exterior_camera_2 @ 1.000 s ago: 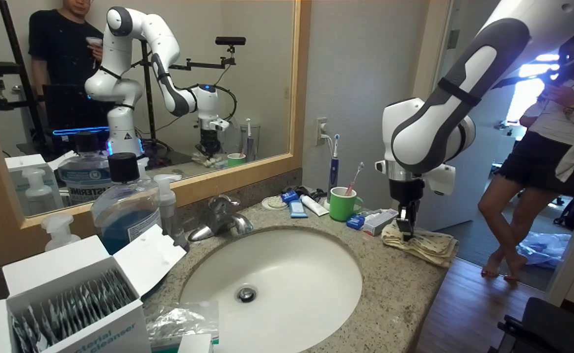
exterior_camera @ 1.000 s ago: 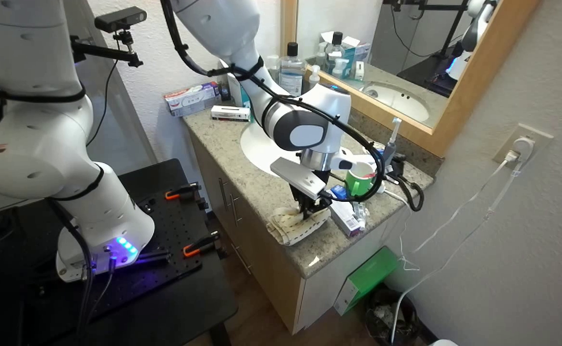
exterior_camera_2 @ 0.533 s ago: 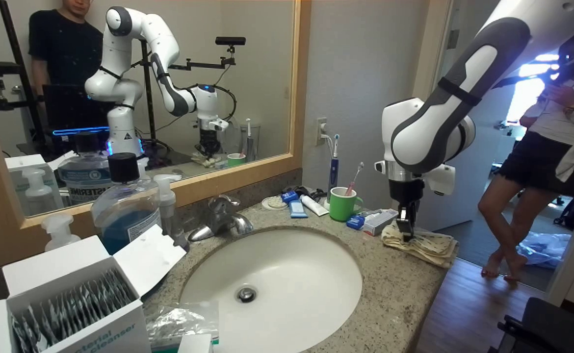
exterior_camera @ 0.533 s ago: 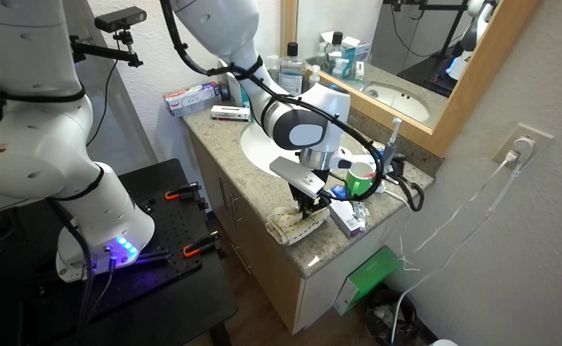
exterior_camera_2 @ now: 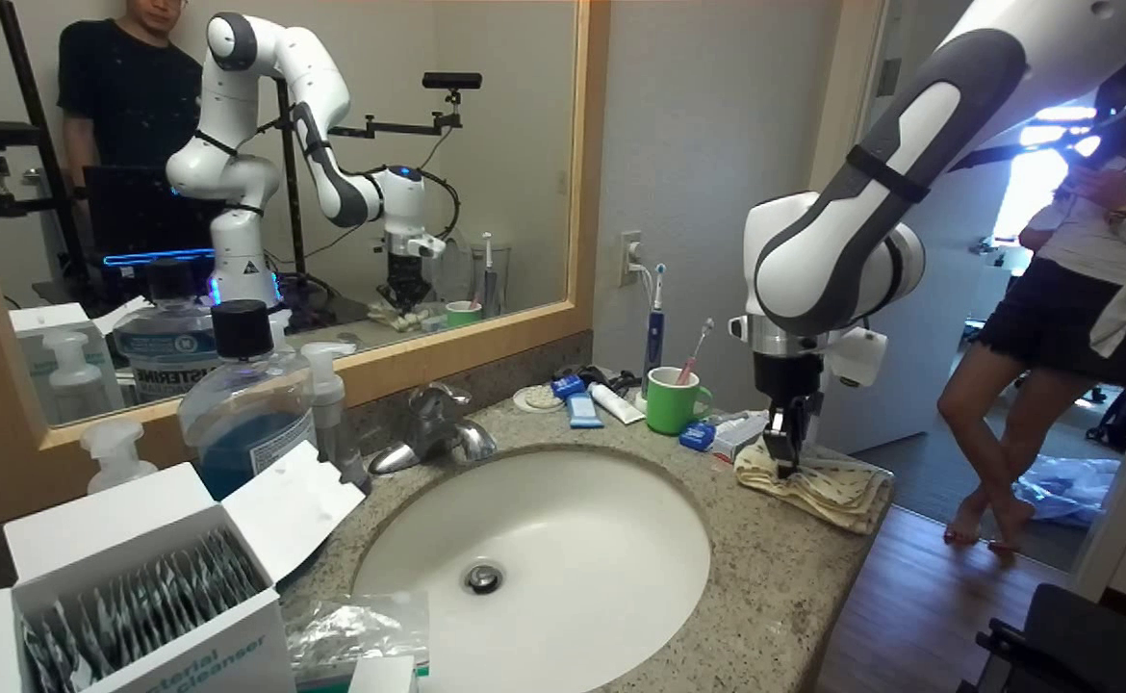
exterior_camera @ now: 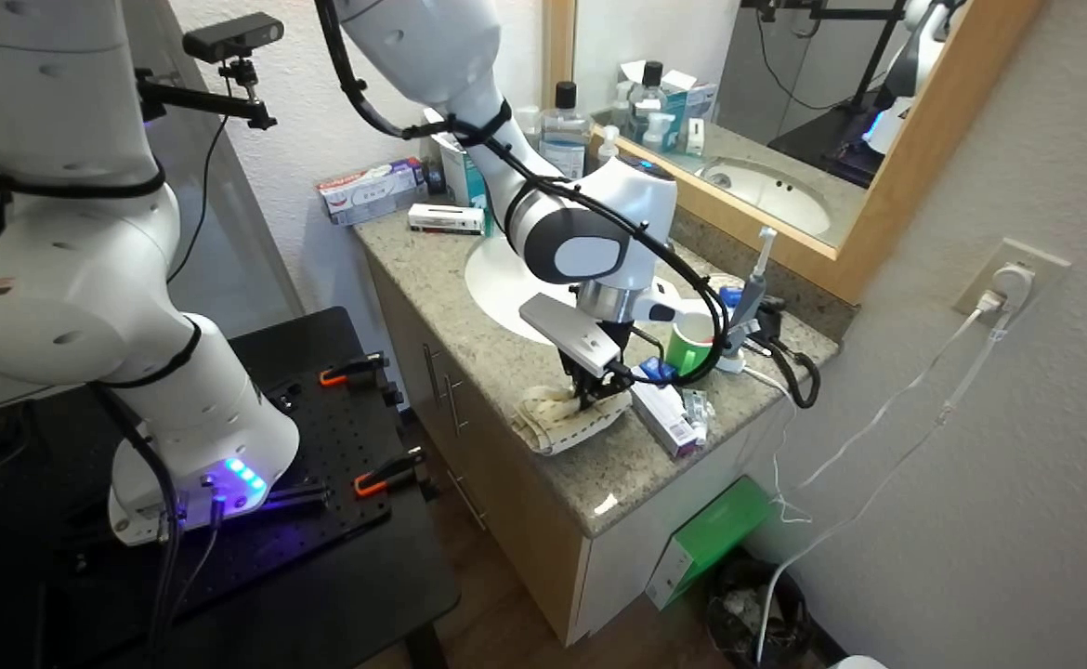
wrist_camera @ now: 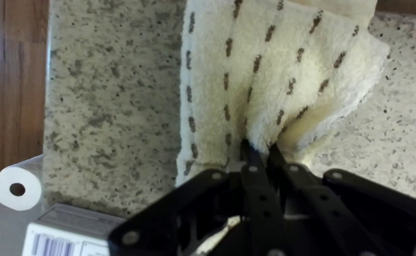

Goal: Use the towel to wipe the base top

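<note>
The towel (wrist_camera: pixel 215 81) is a folded cream-white cloth with brown dashed stripes. It lies on the speckled stone base top (wrist_camera: pixel 112 106) near its end corner, and shows in both exterior views (exterior_camera: pixel 557 427) (exterior_camera_2: pixel 828 496). The base top (exterior_camera_2: pixel 765 577) surrounds the white sink and also shows in an exterior view (exterior_camera: pixel 622 478). My gripper (wrist_camera: pixel 259 147) points down, its two fingers shut on a bunched fold of the towel. The gripper is also in both exterior views (exterior_camera: pixel 588 398) (exterior_camera_2: pixel 786 460), low at the towel. The towel's underside is hidden.
A small carton (exterior_camera: pixel 664 415) lies beside the towel, with a green cup (exterior_camera_2: pixel 674 399) and an electric toothbrush (exterior_camera_2: pixel 655 337) behind it. The white oval sink (exterior_camera_2: pixel 563 539) and faucet (exterior_camera_2: pixel 433 428) are alongside. An open box of packets (exterior_camera_2: pixel 140 616) stands beyond the sink.
My gripper and the towel under it have shifted a little along the base top, toward the sink and away from the counter's end. The other objects have not moved.
</note>
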